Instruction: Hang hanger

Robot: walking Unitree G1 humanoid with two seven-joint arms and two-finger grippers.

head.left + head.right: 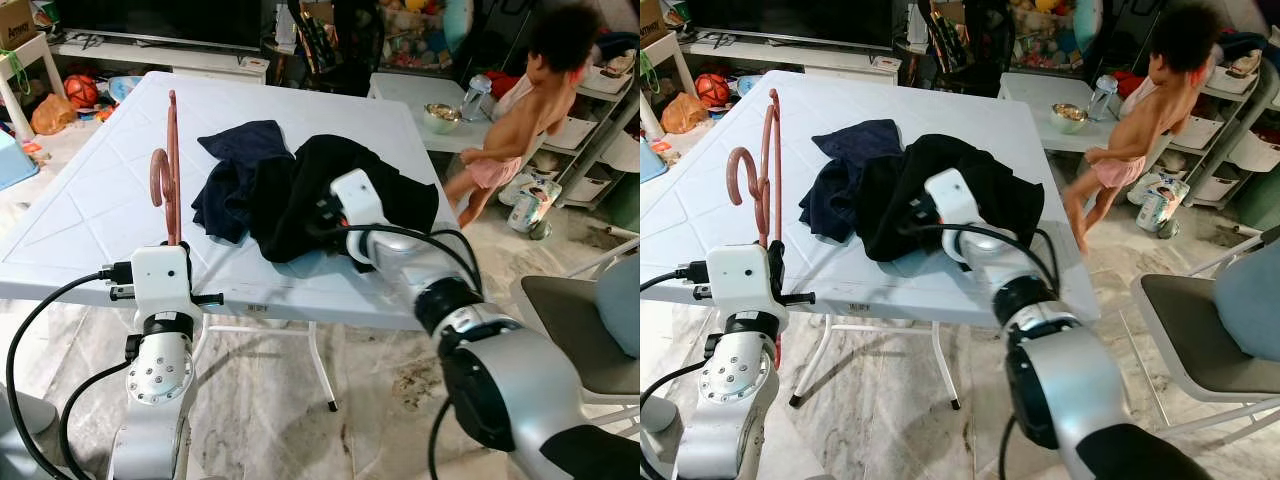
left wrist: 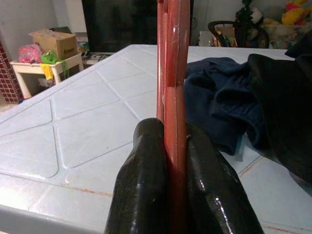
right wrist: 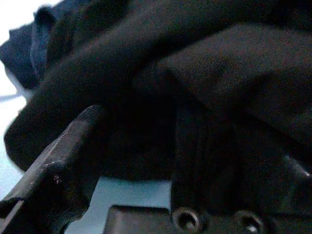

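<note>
Left pincer (image 2: 175, 161) holds the thin red-brown plastic hanger (image 1: 172, 165) upright near the front edge of the white plastic bench (image 1: 90, 215), with both black fingers (image 2: 144, 180) pressed flat on the lower part of the hanger, and the hook (image 1: 158, 175) curls to the robot's left. Right pincer (image 3: 131, 161) is pushed against the black crumpled cloth garment (image 1: 345, 180) that lies in the middle of the bench, touching a dark blue crumpled garment (image 1: 235, 170); its fingers stand apart, and I judge that the black cloth sits between them, not yet gripped. The step in hand seems to be to bring garment and hanger together. To do it well, the right pincer should close on one single layer near an opening of the black garment, not on a thick fold, and lift it free from the blue one. The left pincer should keep the hanger straight and steady, because the grip is low and the long part above can swing. A person (image 1: 520, 110) moves near the far right corner of the bench, so wide movements on that side are a risk.
</note>
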